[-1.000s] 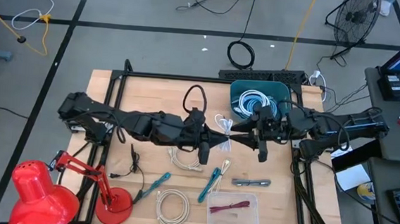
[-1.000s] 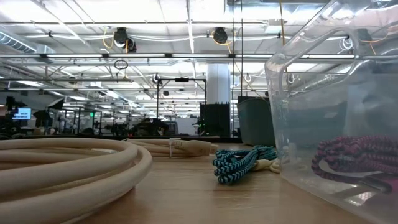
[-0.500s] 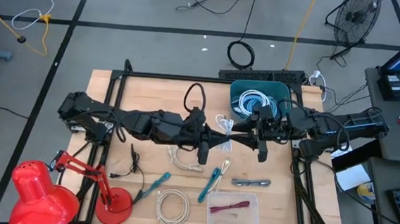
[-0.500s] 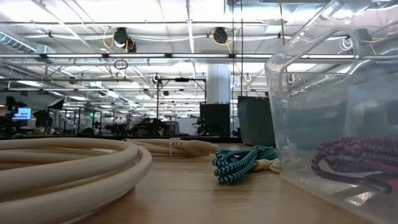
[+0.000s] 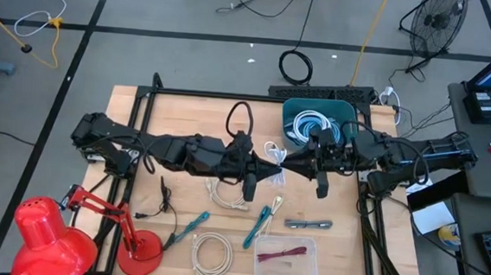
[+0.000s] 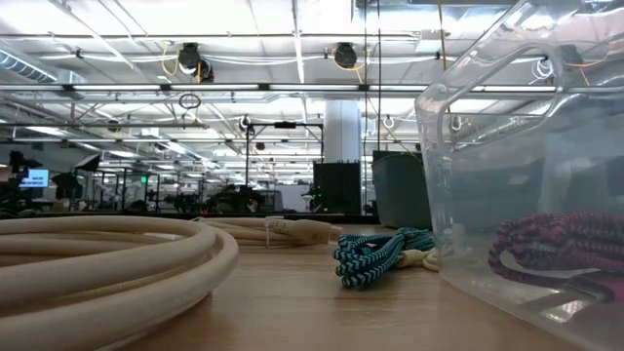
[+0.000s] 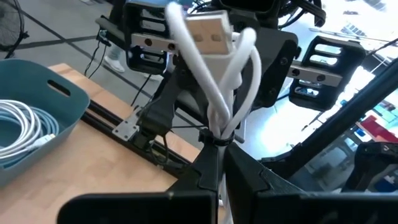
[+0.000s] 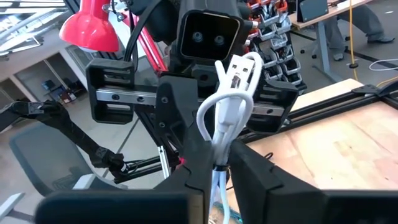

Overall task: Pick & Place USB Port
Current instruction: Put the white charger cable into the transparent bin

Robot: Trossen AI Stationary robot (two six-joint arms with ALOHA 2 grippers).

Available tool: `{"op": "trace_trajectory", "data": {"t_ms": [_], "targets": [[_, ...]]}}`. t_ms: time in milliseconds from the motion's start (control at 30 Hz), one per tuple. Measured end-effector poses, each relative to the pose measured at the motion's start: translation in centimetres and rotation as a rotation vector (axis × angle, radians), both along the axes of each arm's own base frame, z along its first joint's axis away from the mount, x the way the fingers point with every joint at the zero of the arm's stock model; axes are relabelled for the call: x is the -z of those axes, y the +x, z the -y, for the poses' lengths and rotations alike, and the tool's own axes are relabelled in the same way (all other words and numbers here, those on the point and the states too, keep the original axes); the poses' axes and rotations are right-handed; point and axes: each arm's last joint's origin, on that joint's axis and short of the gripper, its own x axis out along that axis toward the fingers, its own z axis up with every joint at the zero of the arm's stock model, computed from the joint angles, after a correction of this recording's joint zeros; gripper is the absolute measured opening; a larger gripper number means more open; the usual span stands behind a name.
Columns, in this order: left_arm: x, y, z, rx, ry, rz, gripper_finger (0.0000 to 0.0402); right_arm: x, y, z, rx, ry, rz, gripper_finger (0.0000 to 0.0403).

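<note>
A bundled white USB cable hangs in the air over the middle of the table, between my two grippers. Its flat plug sticks out past the loops, and it also shows in the right wrist view as plug. My left gripper reaches in from the table's left and is shut on the bundle. My right gripper comes in from the table's right, facing the left one, and is shut on the same bundle. A teal bin holding white cables stands just beyond them. Neither gripper shows in the low view. My left gripper pinches the bundle between its two fingers at the tie around its waist. The fingers come level from the table's left. The loops and plug stand out beyond the fingertips, and the bundle is clear of the table. My right gripper pinches the same bundle between its two fingers, low on the gathered strands. It comes level from the table's right, opposite the left gripper. The loops and plug rise past its fingertips.
On the near half lie a cream cable coil, two teal braided cables, a grey bar and a clear box with a red cable. A red lamp stands at the near left. A black cable lies at the far middle.
My right gripper has shut its fingers on the white cable bundle that my left gripper holds. Both arms have stayed in place and the bundle has not moved.
</note>
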Motion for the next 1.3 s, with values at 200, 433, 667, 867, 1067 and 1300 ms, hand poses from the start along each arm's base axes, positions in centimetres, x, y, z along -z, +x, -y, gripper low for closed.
{"op": "trace_trajectory", "data": {"t_ms": [200, 433, 667, 867, 1067, 1300], "targets": [[0.0, 0.1, -0.3, -0.009, -0.011, 0.0, 0.0039, 0.0, 0.0, 0.0, -0.001, -0.018, 0.004, 0.0006], [-0.1, -0.1, 0.3, 0.048, -0.004, 0.001, 0.0079, 0.0, 0.0, -0.1, -0.027, -0.014, 0.002, 0.0001], [-0.1, -0.3, 0.9, 0.054, -0.001, 0.002, 0.0086, 0.0, 0.0, -0.1, -0.037, -0.006, 0.0, 0.0], [-0.3, -0.8, 1.2, 0.04, 0.021, -0.013, 0.0087, 0.0, -0.1, -0.1, -0.038, -0.006, -0.004, 0.0], [-1.2, -2.0, 1.3, -0.029, 0.052, -0.01, 0.0088, 0.0, -0.2, -0.2, -0.057, -0.006, -0.002, 0.0], [-2.6, -4.8, 0.8, -0.11, 0.086, -0.07, 0.0088, -0.2, -0.9, 0.0, -0.059, -0.009, -0.009, 0.0]]}}
